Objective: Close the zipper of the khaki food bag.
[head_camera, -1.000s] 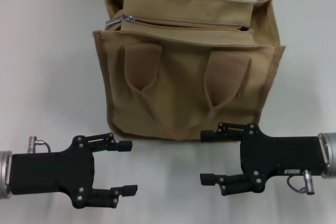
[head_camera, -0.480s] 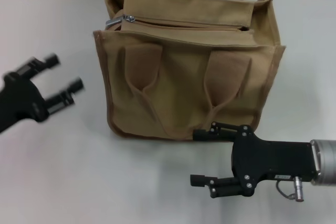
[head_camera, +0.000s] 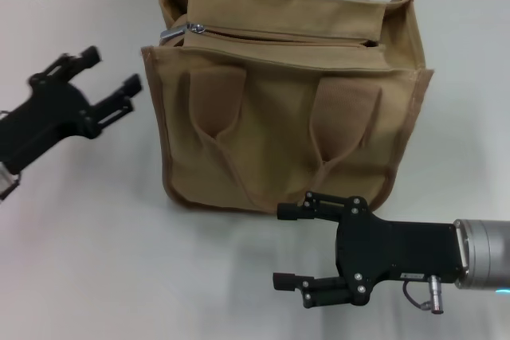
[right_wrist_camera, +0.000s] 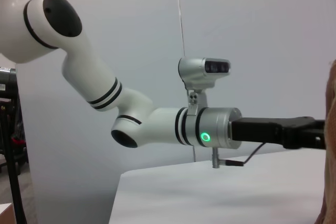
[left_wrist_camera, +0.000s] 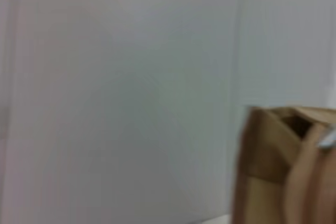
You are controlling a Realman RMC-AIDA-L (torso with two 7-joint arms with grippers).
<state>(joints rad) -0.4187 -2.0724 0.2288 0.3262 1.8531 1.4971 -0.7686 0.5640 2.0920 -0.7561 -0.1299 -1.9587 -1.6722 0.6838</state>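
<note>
Pale tabletop fills my head view, with a grey wall band along the far edge. At centre, reaching toward twelve o'clock, stands the khaki food bag, upright, its two loop handles hanging flat on the front panel facing me. Along the top runs the zipper, its teeth parted for most of the length, and its silver pull tab sits at the bag's eleven o'clock corner.

My left gripper hangs at nine o'clock of the bag, angled up toward that corner, near the bag's side but clear of it; its two fingers are spread wide with nothing between them. My right gripper lies at six o'clock, just in front of the bag's lower edge, fingers pointing toward the left arm's side and set well apart, holding nothing. The upper finger is just beside the bag's bottom seam; I cannot tell whether it touches.

From the left wrist I see only wall and a blurred corner of the bag. From the right wrist I see the left arm stretched over the table.
</note>
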